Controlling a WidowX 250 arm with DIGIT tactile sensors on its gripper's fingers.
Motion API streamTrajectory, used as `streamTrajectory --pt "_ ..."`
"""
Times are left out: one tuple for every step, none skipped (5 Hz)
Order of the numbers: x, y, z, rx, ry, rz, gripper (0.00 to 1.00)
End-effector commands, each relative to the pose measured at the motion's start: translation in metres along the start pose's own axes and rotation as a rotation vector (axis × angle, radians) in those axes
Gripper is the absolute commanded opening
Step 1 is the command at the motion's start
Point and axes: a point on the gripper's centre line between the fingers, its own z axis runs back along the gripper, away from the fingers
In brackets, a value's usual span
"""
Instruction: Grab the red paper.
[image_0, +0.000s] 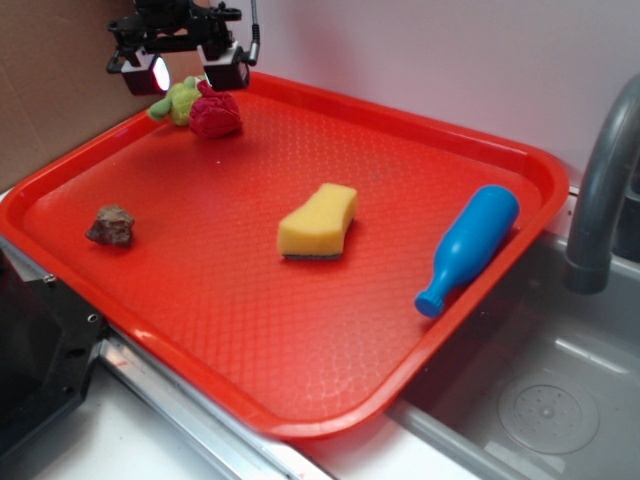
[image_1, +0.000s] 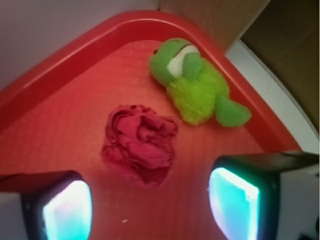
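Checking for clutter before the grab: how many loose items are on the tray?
5: red paper and green plush in the far corner, rock at left, sponge mid-tray, blue bottle at right edge.

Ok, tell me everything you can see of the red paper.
The red paper is a small crumpled ball, deep red and a shade darker than the tray it lies on. Its folds curl around each other like a rose, and it looks soft and wrinkled. It sits in the tray's far corner, close beside the green plush toy; whether the two touch is unclear. The tool hovers above it, open, with one lit finger on each side, and is not touching it.
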Motion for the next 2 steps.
streamTrajectory --pt "0.0148 -0.0072 -0.0226 0.020 0.000 -0.020 1.00" --pt "0.0212 -0.0166 -0.0287 0.012 0.017 -0.030 1.00"
